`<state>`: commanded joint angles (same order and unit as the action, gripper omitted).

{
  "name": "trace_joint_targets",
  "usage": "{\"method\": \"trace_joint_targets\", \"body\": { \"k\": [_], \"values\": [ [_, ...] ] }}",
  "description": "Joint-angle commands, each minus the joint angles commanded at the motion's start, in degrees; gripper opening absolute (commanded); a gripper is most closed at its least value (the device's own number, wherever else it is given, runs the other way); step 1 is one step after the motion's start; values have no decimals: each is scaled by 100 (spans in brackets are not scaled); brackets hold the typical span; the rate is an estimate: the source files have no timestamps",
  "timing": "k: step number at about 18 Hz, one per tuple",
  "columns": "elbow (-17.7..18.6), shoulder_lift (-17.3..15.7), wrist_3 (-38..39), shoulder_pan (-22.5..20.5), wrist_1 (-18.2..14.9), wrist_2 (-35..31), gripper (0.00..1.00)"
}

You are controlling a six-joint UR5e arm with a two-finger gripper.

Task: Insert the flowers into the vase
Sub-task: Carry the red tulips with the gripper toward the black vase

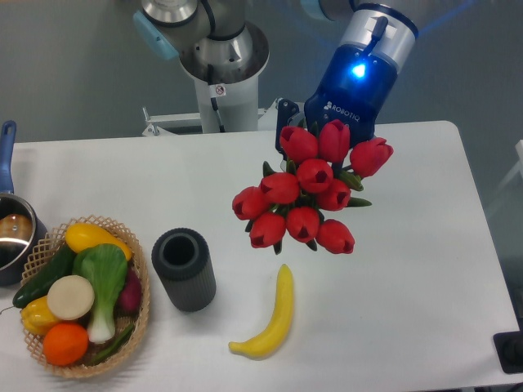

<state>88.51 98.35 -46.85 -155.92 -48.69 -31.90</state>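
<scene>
The gripper [315,122] hangs above the middle of the table [425,269], its fingers hidden behind the red heads of the flowers [306,192]. The bunch is plainly carried by it, clear of the table top, so it seems to be clamped on the stems, though the jaws themselves cannot be made out.

The blooms face toward the camera and slightly down-left, with the stems running back and up into the gripper, so the long axis of the bunch lies closer to level than upright. Held like this, the stem ends point away from the vase [185,268], which stands upright on the table well apart to the lower left, mouth open to the top. In my judgement the bunch needs turning stems-down before it can go in.

A banana [274,317] lies near the vase, to its lower right. A basket [140,306] of vegetables sits just left of the vase, a pot [12,233] beyond.
</scene>
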Motion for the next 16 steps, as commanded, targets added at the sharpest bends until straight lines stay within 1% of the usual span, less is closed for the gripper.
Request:
{"method": "trace_joint_targets", "body": {
  "k": [6,10,14,16],
  "values": [
    [35,-9,0,26,18,0,46],
    [9,9,-26,193,26,0,46],
    [-9,61,-18,623,26,0,46],
    [-44,140,-26,790,26,0,46]
  ]
}}
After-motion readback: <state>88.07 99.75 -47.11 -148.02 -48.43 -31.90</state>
